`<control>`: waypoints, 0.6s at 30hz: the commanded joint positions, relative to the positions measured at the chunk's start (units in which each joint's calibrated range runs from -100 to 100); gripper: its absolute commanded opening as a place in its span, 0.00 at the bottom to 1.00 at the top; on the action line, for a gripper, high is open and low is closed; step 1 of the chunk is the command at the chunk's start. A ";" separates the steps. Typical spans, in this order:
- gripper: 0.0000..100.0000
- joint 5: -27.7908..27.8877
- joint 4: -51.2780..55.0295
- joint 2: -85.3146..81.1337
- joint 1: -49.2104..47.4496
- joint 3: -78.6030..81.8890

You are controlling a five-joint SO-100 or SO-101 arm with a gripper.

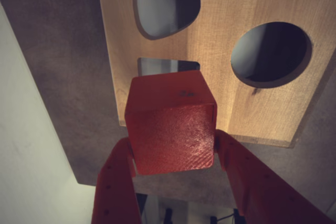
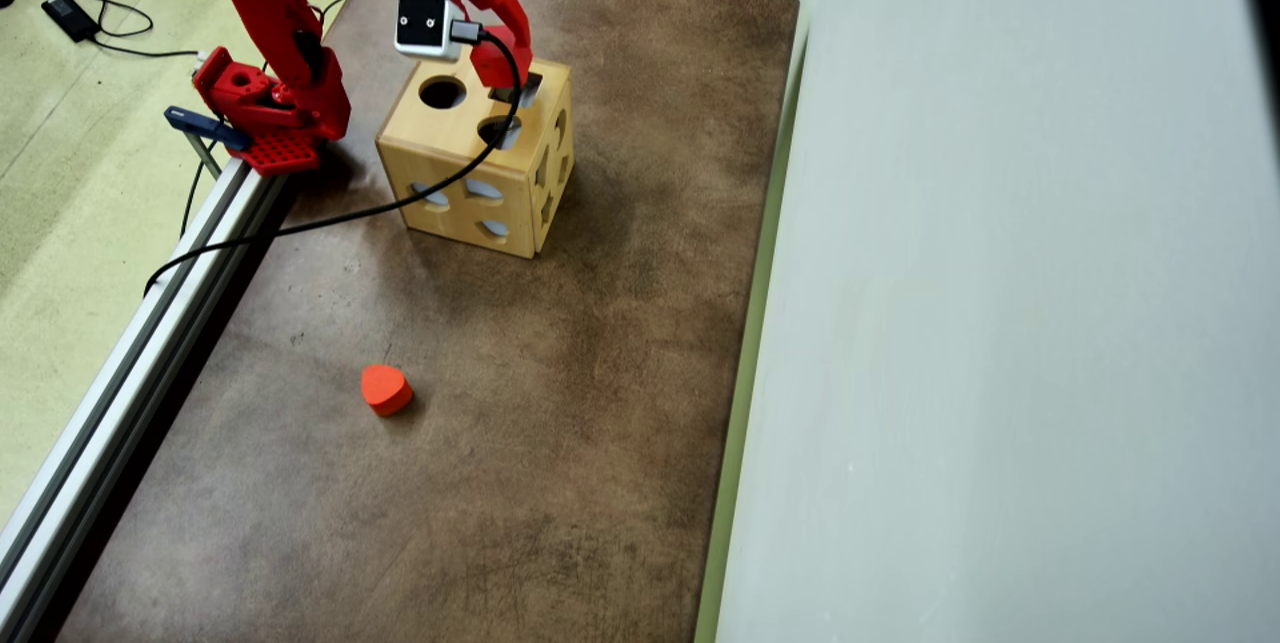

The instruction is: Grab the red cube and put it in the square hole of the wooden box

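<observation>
You have the red cube in the gripper. The two red fingers squeeze it from both sides, so the grab part looks done. What is left is the drop.

In the wrist view, the cube hangs over the top of the wooden box. The square hole peeks out just behind the cube's top edge. So the cube is near the hole but not in it yet. It looks turned a little against the hole's straight sides, so I think you need to line it up before you let go.

Going left to right on the box top in the wrist view, you see the teardrop hole first, then the round hole near the right edge. Stay away from both.

In the overhead view, the arm base sits at the left edge of the brown table. The box stands near the far edge, with a black cable draped across its top. A rounded red block lies alone toward the near left side, well apart from the box. Nothing blocks the hole.
</observation>
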 commanded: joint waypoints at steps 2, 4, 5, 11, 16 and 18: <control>0.02 -0.15 0.33 -0.23 0.72 -0.19; 0.02 -0.15 0.33 -0.23 1.54 -0.11; 0.02 -0.15 0.33 -0.23 1.91 -0.11; 0.02 -0.15 0.33 1.55 2.73 -0.11; 0.02 -0.15 -0.07 1.98 2.65 -0.19; 0.02 -0.05 -0.23 1.98 2.43 -0.19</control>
